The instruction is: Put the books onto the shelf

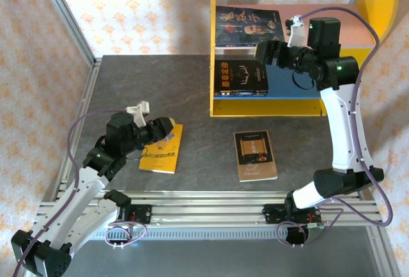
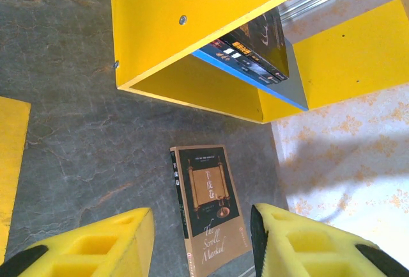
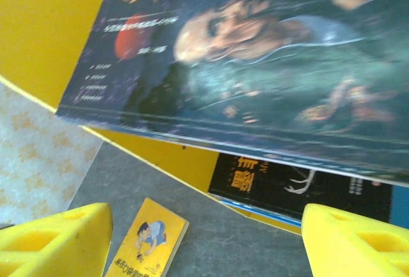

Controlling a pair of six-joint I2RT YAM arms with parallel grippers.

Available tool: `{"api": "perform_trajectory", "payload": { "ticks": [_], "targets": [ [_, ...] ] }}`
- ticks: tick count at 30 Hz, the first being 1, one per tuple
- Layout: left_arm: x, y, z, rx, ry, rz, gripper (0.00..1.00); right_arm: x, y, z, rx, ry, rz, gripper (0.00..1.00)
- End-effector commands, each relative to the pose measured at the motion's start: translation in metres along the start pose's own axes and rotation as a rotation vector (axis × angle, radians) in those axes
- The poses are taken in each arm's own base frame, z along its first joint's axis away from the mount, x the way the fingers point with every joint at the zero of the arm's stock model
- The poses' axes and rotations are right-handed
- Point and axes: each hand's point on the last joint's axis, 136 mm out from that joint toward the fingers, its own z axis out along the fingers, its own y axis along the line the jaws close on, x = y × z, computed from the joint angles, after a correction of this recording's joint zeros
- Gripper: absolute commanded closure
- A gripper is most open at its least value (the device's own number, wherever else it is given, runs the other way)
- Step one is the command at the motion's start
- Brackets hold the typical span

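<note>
brown book (image 2: 209, 194) lies just ahead of spread left gripper (image 2: 199, 221)

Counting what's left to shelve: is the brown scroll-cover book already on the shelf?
No, the brown book lies flat on the table, in front of the shelf.

You have the shelf (image 1: 213, 34) at the back right of the desk (image 1: 160, 85). The top book (image 1: 248, 26) lies on its upper board, the lower book (image 1: 239, 75) on the board under it. In front of the shelf the third book (image 1: 255, 154) lies on the desk, and the fourth book (image 1: 163, 158) lies left of it.
</note>
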Motion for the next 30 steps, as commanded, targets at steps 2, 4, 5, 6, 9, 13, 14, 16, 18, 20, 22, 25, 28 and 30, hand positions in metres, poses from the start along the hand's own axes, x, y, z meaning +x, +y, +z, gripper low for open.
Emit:
{"api": "perform_trajectory", "payload": {
  "ticks": [2,4,5,6,9,13,14,16,18,20,22,25,28,30],
  "targets": [
    [-0.008,-0.008,-0.006,0.008,-0.028,0.022,0.57,-0.008,0.018,-0.002,-0.017,-0.039,-0.06,0.23],
    [-0.009,-0.008,-0.006,0.01,-0.028,0.022,0.57,-0.005,0.026,0.004,-0.031,-0.026,-0.074,0.23],
    [-0.009,-0.009,-0.006,0.01,-0.029,0.022,0.57,-0.004,0.029,0.007,-0.035,-0.019,-0.079,0.23],
    [-0.008,-0.008,-0.006,0.009,-0.028,0.022,0.57,-0.003,0.033,0.01,-0.038,-0.013,-0.087,0.23],
    [-0.008,-0.009,-0.007,0.011,-0.029,0.024,0.57,-0.001,0.041,0.019,-0.047,0.004,-0.107,0.23],
    [-0.007,-0.007,-0.008,0.006,-0.029,0.026,0.57,0.002,0.051,0.03,-0.05,0.024,-0.131,0.23],
    [-0.007,-0.007,-0.008,0.005,-0.028,0.026,0.57,0.002,0.053,0.032,-0.053,0.026,-0.137,0.23],
    [-0.007,-0.006,-0.008,0.003,-0.028,0.028,0.57,0.002,0.055,0.035,-0.055,0.029,-0.14,0.23],
    [-0.007,-0.006,-0.009,0.003,-0.029,0.03,0.57,0.001,0.057,0.038,-0.055,0.031,-0.144,0.23],
    [-0.006,-0.006,-0.009,0.002,-0.027,0.033,0.57,0.001,0.059,0.039,-0.06,0.031,-0.147,0.23],
    [-0.006,-0.006,-0.009,-0.001,-0.025,0.034,0.57,0.0,0.061,0.039,-0.063,0.029,-0.15,0.23],
    [-0.006,-0.005,-0.008,-0.003,-0.027,0.036,0.57,-0.001,0.061,0.04,-0.062,0.027,-0.149,0.23],
    [-0.006,-0.005,-0.008,-0.002,-0.025,0.036,0.57,-0.002,0.061,0.041,-0.062,0.03,-0.152,0.23],
    [-0.006,-0.005,-0.008,-0.003,-0.026,0.037,0.57,-0.002,0.061,0.042,-0.062,0.032,-0.154,0.23]
  ]
}}
